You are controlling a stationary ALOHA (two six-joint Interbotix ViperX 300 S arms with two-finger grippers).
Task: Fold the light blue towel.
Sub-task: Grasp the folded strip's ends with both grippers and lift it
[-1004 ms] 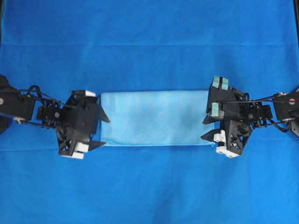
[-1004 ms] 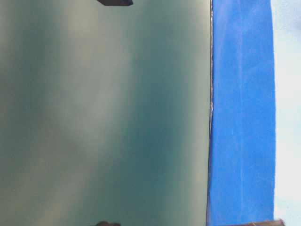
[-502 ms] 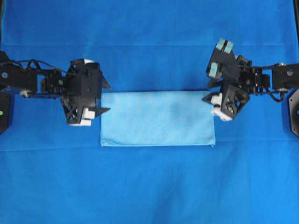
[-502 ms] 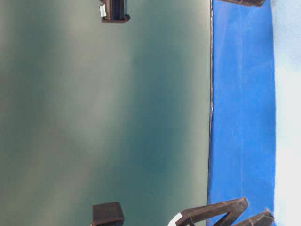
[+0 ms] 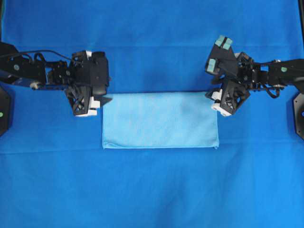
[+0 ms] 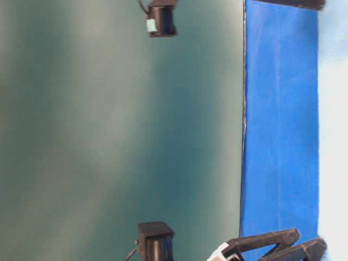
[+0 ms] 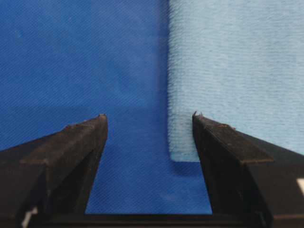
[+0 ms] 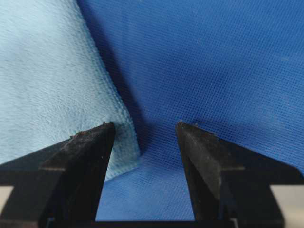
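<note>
The light blue towel (image 5: 160, 119) lies flat on the table as a wide folded rectangle. My left gripper (image 5: 105, 89) hovers at its far left corner, open and holding nothing. In the left wrist view that corner of the towel (image 7: 183, 137) sits between the fingers of the left gripper (image 7: 149, 116), close to the right one. My right gripper (image 5: 210, 88) is open and empty at the far right corner. From the right wrist, the towel (image 8: 47, 71) ends in a corner beside the left finger of the right gripper (image 8: 145, 124).
A deep royal-blue sheet (image 5: 152, 190) covers the whole table under the towel. The table-level view is turned sideways and shows a dark green wall (image 6: 119, 136), a strip of the sheet (image 6: 280, 136) and black arm parts at top and bottom.
Both grippers have moved from the towel's short ends toward its far corners. The left jaws have narrowed slightly. The towel has not moved.
</note>
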